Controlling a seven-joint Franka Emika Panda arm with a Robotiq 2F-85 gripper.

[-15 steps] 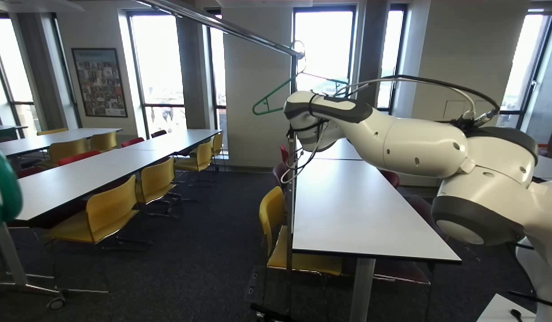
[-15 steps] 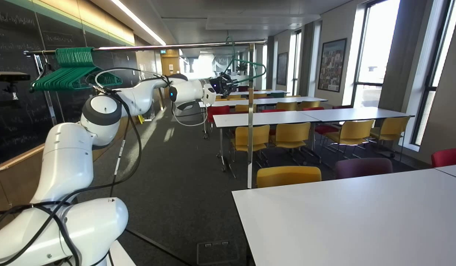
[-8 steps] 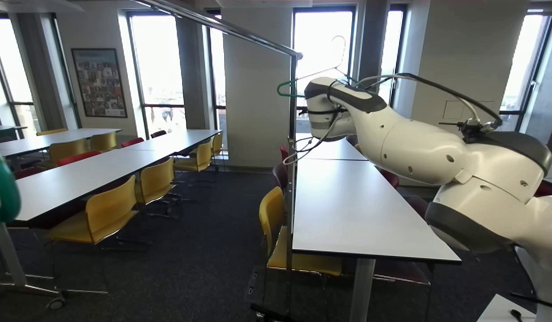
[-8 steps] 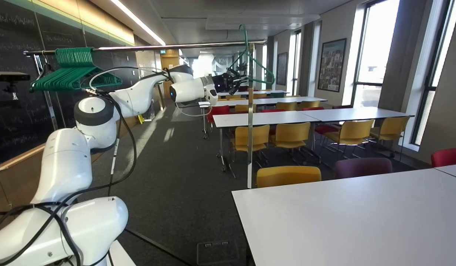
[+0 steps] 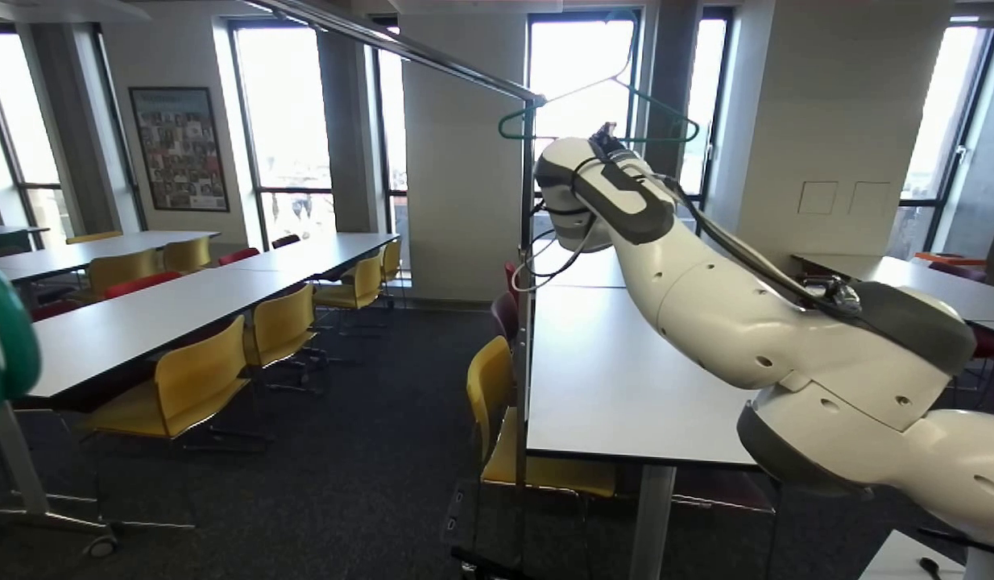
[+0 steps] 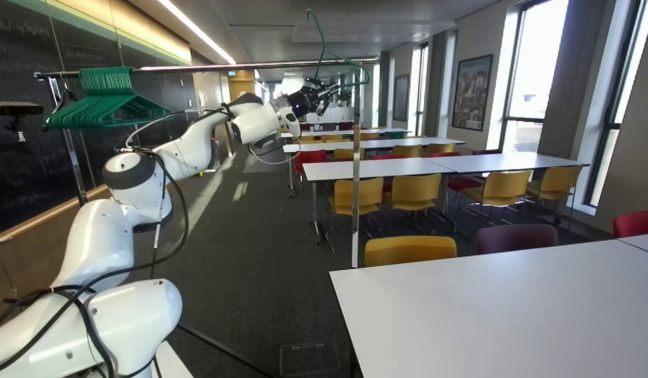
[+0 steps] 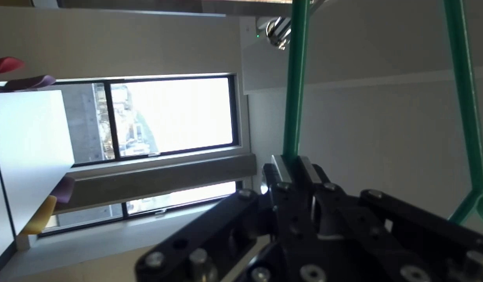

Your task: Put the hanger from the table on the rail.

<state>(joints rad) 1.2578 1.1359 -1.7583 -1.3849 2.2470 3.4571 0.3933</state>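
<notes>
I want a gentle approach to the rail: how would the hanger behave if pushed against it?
The hanger is probably light, being a thin open outline. It seems fairly stiff: its sides run nearly straight while held up. It may twist if knocked, since the fingers pinch it at one spot.

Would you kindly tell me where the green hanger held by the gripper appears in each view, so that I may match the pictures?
In an exterior view: hanger at the top, right of centre.
In an exterior view: hanger at the top, near mid-width.
Wrist view: hanger partly shown, right of centre, from the top edge into the gripper.
Shared landmark: the gripper, seen in all three.
</notes>
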